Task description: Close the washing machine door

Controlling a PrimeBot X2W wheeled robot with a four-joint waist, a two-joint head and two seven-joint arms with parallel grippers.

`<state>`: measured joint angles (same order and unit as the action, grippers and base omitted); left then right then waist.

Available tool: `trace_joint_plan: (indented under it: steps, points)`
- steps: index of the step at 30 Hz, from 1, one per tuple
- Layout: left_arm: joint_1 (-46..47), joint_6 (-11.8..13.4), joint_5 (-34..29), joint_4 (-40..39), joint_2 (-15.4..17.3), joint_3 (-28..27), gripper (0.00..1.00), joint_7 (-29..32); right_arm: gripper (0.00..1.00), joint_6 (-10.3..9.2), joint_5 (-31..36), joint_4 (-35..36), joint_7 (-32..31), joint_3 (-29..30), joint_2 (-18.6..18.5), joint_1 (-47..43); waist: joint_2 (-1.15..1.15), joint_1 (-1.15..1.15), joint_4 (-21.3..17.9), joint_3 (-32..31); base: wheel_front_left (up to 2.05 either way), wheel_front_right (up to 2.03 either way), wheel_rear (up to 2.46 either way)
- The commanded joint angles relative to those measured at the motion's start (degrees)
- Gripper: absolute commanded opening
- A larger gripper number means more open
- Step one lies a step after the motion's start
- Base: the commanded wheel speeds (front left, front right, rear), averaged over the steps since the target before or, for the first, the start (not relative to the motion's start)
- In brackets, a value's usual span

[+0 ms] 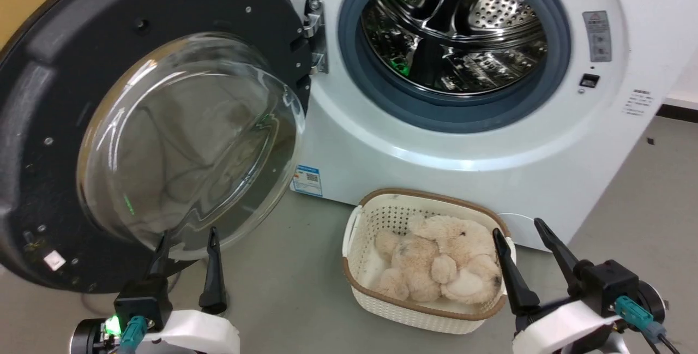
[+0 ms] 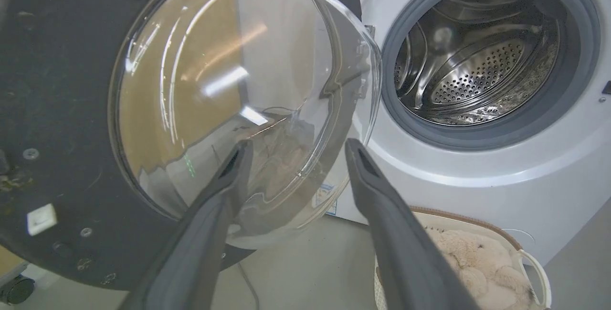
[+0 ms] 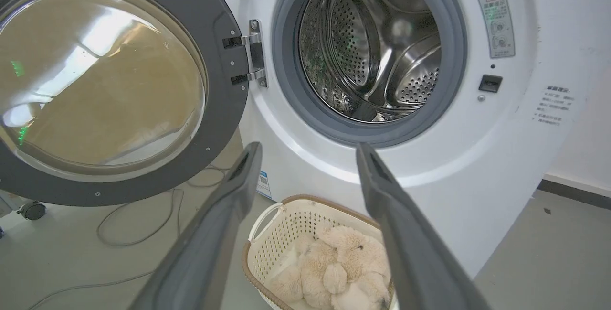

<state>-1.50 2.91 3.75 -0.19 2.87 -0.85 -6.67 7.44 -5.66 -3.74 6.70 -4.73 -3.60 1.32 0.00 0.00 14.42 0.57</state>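
Grey floor (image 1: 283, 277); washing machine door (image 1: 65, 70) wide open, approach stage. Both pairs of jaws apart; left gripper (image 1: 188, 232) should next push it shut.

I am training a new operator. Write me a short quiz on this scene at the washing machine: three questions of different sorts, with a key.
1. True or false: the washing machine door is shut.
2. What lies in the basket in front of the washing machine?
3. The left tool and the right tool are: A) both open; B) both shut; C) one open, one shut.
Key: 1 false, the washing machine door stands wide open; 2 a plush toy; 3 A.
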Motion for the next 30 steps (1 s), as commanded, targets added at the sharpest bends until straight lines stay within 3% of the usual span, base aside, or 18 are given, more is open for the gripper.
trace_joint_plan:
  steps: [1, 30]
  points:
    - [-0.9, 0.3, 0.4, -0.4, 0.0, -0.2, 1.0, -0.6, 1.0, 0.02, -0.7, -0.4, 0.5, -0.4, -0.3, 1.1, 0.0, 0.0, 0.4, 0.2, 0.0, 0.0, 0.0]
    - [-3.1, 4.4, 2.8, -3.3, 0.0, 0.4, 1.0, -4.0, 1.0, 0.03, -5.9, -2.8, 4.0, -4.9, -2.9, 4.3, 0.0, 0.0, 7.9, 1.1, -0.06, -0.06, -0.06]
